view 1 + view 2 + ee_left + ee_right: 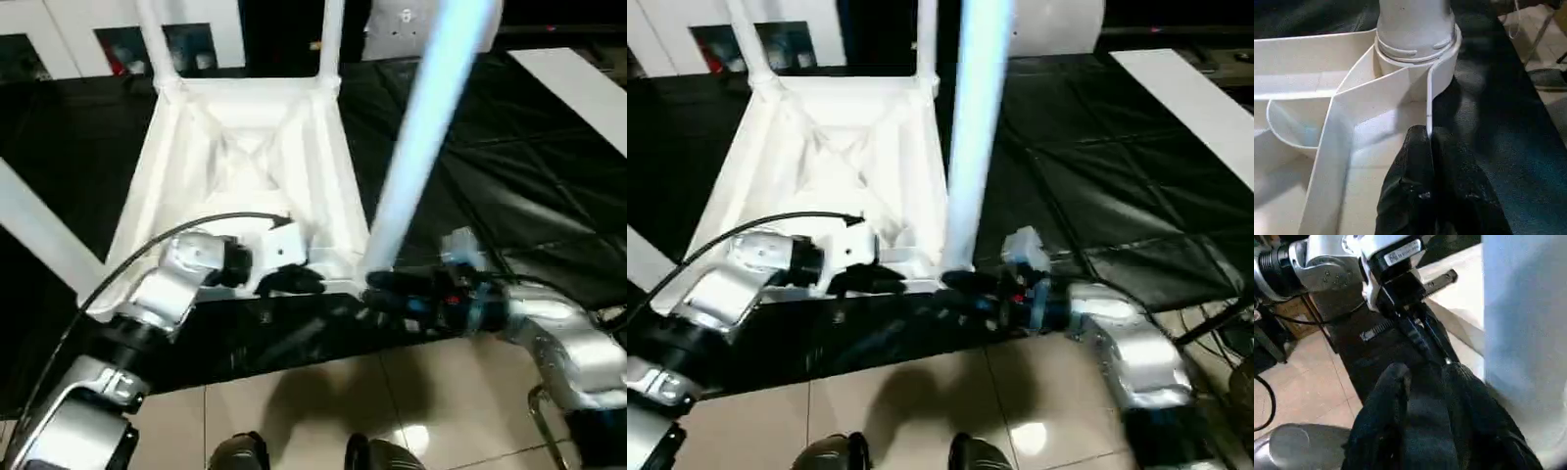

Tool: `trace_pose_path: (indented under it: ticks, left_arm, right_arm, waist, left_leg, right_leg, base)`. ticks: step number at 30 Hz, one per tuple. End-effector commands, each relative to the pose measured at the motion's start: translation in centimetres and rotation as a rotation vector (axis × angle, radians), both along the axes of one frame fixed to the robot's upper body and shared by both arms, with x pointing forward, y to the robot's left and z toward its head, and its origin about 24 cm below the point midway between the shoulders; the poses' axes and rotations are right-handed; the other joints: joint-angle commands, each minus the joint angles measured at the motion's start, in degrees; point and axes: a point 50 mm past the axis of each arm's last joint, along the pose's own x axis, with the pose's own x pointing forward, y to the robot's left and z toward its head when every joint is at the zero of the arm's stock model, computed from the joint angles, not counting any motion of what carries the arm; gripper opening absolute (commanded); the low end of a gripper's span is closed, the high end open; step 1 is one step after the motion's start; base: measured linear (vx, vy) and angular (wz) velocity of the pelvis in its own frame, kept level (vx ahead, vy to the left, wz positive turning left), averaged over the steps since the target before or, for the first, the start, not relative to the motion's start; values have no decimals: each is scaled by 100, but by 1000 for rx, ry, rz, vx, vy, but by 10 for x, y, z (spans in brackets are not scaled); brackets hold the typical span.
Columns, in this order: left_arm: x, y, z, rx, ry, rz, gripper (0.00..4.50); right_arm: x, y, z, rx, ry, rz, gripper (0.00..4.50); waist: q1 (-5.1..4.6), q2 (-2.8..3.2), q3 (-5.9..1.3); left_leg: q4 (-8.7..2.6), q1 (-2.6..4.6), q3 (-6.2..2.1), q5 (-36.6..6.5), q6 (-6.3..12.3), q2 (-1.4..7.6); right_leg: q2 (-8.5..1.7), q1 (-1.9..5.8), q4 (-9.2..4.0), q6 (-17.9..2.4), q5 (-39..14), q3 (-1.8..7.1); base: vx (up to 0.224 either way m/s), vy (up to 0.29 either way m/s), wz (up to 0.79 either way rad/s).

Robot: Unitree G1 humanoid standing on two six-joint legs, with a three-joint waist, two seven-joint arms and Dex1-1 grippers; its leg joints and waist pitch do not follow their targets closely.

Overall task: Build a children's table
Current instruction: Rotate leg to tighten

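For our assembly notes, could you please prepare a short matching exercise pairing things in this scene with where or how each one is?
Things:
1. left gripper
2. near-right leg
3. flat white panel
4. tabletop

States:
A. lying apart on the black cover, far right
B. upside down, ribbed underside showing
C. shut on the tabletop's thin side wall
D. standing in a corner socket

Pairs: 1-C, 2-D, 3-A, 4-B
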Motion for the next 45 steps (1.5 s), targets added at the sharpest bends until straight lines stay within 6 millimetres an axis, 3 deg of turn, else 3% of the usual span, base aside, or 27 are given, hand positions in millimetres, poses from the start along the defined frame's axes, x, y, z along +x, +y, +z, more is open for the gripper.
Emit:
trace_pose_path:
  ticks: [1,9,16,17,18,19,21,22,23,24,25,26,27,28,29,30,31,32,33,34,35,36,37,38,40,43,45]
  left_arm:
    - [10,8,15,-35,-68,83,0]
    - [-5,12,41,-275,-65,71,89]
    - [-24,31,43,-415,-104,409,143]
    - [-31,33,41,-464,-104,522,150]
    - [-36,35,39,-494,-102,598,172]
    - [-44,32,34,-524,-129,680,172]
    - [-51,29,31,-550,-159,760,194]
    - [-57,27,25,-558,-161,821,202]
    - [-58,27,25,-559,-162,828,211]
    - [-64,26,13,-508,-153,908,221]
    - [-69,25,6,-475,-147,953,231]
    - [-73,25,0,-464,-127,1018,239]
    - [-73,25,0,-464,-127,1018,239]
    - [-73,25,0,-464,-126,1025,247]
    - [-75,25,-1,-467,-119,1065,253]
    - [-75,25,0,-463,-128,1095,253]
    - [-75,26,0,-441,-139,1126,253]
    - [-77,25,1,-451,-155,1137,253]
    - [-78,25,1,-453,-157,1138,253]
    - [-81,27,3,-466,-166,1172,253]
    - [-82,27,4,-471,-169,1187,253]
    - [-85,28,5,-486,-166,1199,253]
    - [-89,32,3,-461,-168,1230,253]
    - [-93,36,1,-445,-174,1260,253]
    - [-96,40,0,-432,-184,1295,253]
    - [-106,55,-1,-409,-219,1434,253]
    - [-106,57,-1,-410,-221,1435,253]
  right_arm:
    - [-5,-2,5,15,-8,-8,165]
    - [-15,13,11,94,-29,-151,232]
    - [-27,29,4,9,-30,-247,289]
    - [-30,33,2,-9,-20,-250,293]
    - [-33,36,1,-20,-16,-253,314]
    - [-33,39,0,-17,-25,-273,314]
    - [-33,42,0,-11,-33,-292,338]
    - [-32,44,-1,-3,-33,-302,346]
    - [-32,45,-1,-2,-33,-304,358]
    - [-31,49,-1,6,-29,-310,369]
    - [-30,52,-2,8,-26,-315,377]
    - [-27,56,-2,6,-33,-320,382]
    - [-27,56,-2,6,-33,-320,382]
    - [-27,56,-2,5,-33,-321,390]
    - [-25,59,-1,4,-35,-327,416]
    - [-20,61,-1,-5,-47,-352,416]
    - [-16,63,0,-15,-46,-381,421]
    - [-10,64,1,-22,-55,-415,421]
    - [-9,64,1,-23,-56,-418,432]
    - [-4,64,3,-36,-76,-443,442]
    - [-2,64,3,-39,-81,-453,442]
    - [1,62,4,-37,-92,-474,442]
    - [4,60,5,-42,-112,-490,442]
    - [7,56,6,-64,-134,-514,442]
    - [10,52,6,-82,-149,-540,442]
    - [17,37,7,-121,-167,-650,442]
    - [17,33,7,-130,-173,-671,442]
  waist:
    - [32,-67,-490]
    - [22,-37,-594]
    - [-4,89,-511]
    - [-3,38,-454]
    - [-40,104,-450]
    - [-21,107,-421]
    - [-110,234,-380]
    - [-151,238,-364]
    - [-161,315,-381]
    - [-176,340,-311]
    - [-163,320,-311]
    - [-109,250,-306]
    - [-6,-25,-236]
    - [7,-157,-279]
    - [62,-188,-349]
    - [116,-221,-300]
    - [134,-213,-340]
    - [185,-241,-396]
    - [183,-197,-343]
    - [222,-106,-386]
    - [177,-46,-427]
    - [65,130,-525]
    - [-33,254,-596]
    - [-88,203,-537]
    - [-97,84,-452]
    - [-159,-51,-326]
    - [-194,-54,-328]
  left_leg:
    - [-330,62,-184,-876,551,382]
    - [-251,9,-169,-154,756,388]
    - [-291,13,-197,-996,318,409]
    - [-377,-183,-356,-1149,455,351]
    - [-375,-139,-413,-1440,603,347]
    - [-315,-231,-549,-1450,704,258]
    - [-421,-269,-852,-2119,450,444]
    - [-649,-198,-1197,-3164,230,694]
    - [-770,-137,-1383,-3593,133,802]
    - [-956,-66,-1667,-4224,35,850]
    - [-975,-63,-1713,-4301,35,795]
    - [-941,-166,-1696,-4129,89,543]
    - [-185,-377,-1214,-3005,-17,-180]
    - [790,-149,-828,-925,152,-332]
    - [837,-432,-823,-451,246,-358]
    - [1046,-547,-797,-273,220,-344]
    - [1079,-618,-823,-471,235,-320]
    - [1023,-611,-867,-760,274,-232]
    - [764,-407,-871,-867,250,-141]
    - [335,-245,-835,-457,393,13]
    - [126,-141,-815,-152,507,133]
    - [-81,137,-986,643,991,503]
    - [13,360,-1170,1492,1269,761]
    - [-51,247,-1170,1395,1290,804]
    - [-63,15,-915,-369,952,488]
    - [-156,33,-717,-1768,292,368]
    - [-168,91,-677,-2008,95,358]
  right_leg:
    - [-581,295,-389,-1087,-1623,338]
    - [-533,292,-184,-1427,-420,312]
    - [-511,258,-348,-1135,-1628,300]
    - [-603,383,-263,-1173,-1761,149]
    - [-647,358,-382,-1053,-2471,55]
    - [-766,430,-427,-1103,-2752,-64]
    - [-563,442,-371,-932,-2632,-319]
    - [-399,442,-125,-768,-2282,-288]
    - [-313,436,114,-841,-1856,-268]
    - [-145,311,467,-833,-1542,-179]
    - [-92,280,596,-809,-1489,-97]
    - [-124,279,602,-912,-1650,127]
    - [-649,154,-341,-893,-3614,415]
    - [-1122,122,-914,-252,-5470,439]
    - [-1143,425,-808,173,-5329,487]
    - [-1299,409,-804,820,-5204,380]
    - [-1404,530,-693,986,-4733,405]
    - [-1517,672,-557,714,-3636,515]
    - [-1302,706,-526,-288,-2944,736]
    - [-940,744,-442,-1176,-1978,498]
    - [-761,697,-360,-1381,-1459,327]
    - [-351,487,-63,-1247,-547,59]
    - [-261,176,168,-970,-37,57]
    - [-309,217,156,-876,-40,99]
    - [-654,439,-93,-1144,-430,243]
    - [-724,424,-353,-996,-2335,278]
    - [-709,370,-447,-732,-3009,284]
  base:
    - [0,0,0]
    - [0,0,0]
    - [0,0,0]
    - [0,0,0]
    - [0,0,0]
    - [-36,-17,32]
    - [-26,-26,44]
    - [-16,-37,53]
    - [-17,-81,64]
    - [-17,-81,64]
    - [-14,-123,74]
    - [-27,-162,75]
    - [-27,-162,75]
    - [-52,-206,73]
    - [-6,-168,57]
    - [-6,-168,57]
    - [6,-94,46]
    - [-28,-43,43]
    - [-28,-43,43]
    - [-31,8,25]
    - [-17,57,13]
    - [-17,57,13]
    - [8,86,7]
    - [-5,85,0]
    - [-22,77,-3]
    - [-60,30,-1]
    - [-58,-1,3]
